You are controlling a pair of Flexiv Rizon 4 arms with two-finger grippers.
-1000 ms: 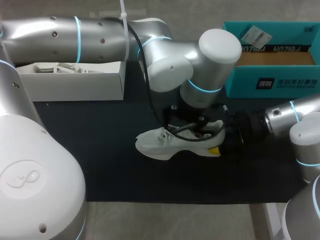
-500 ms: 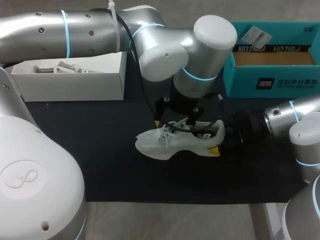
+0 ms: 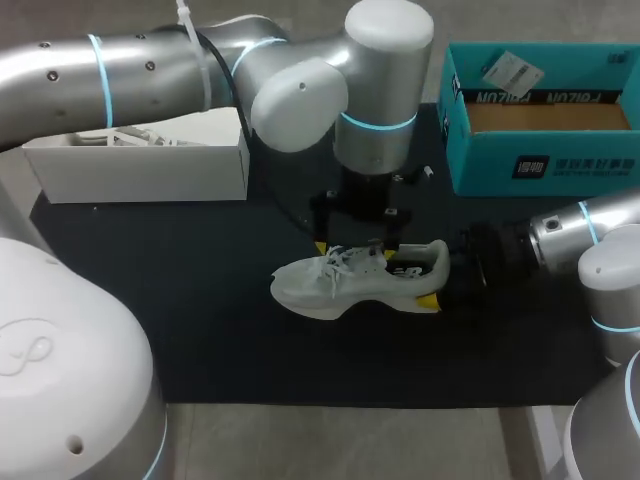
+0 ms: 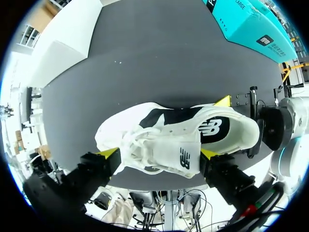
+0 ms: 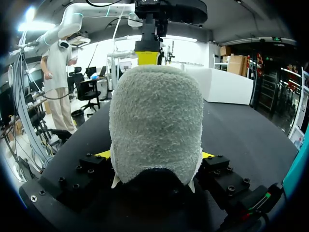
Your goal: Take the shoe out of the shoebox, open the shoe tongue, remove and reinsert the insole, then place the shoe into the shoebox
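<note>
Shoe (image 3: 350, 285) lay on your tabletop (image 3: 200, 330), outside the box (image 3: 540, 165), heel (image 5: 154, 121) clamped in your right gripper (image 5: 155, 155) to steady it; your left gripper (image 4: 160, 154) hovered, spread, over the tongue (image 4: 181, 155), probably to lift it.

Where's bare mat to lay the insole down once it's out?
Bare mat lies between the white box and the shoe, and in the strip from the shoe to the mat's near edge. Crowded: over the shoe, where the left gripper hangs, and at its heel, held by the right gripper, toward the shoebox.
</note>
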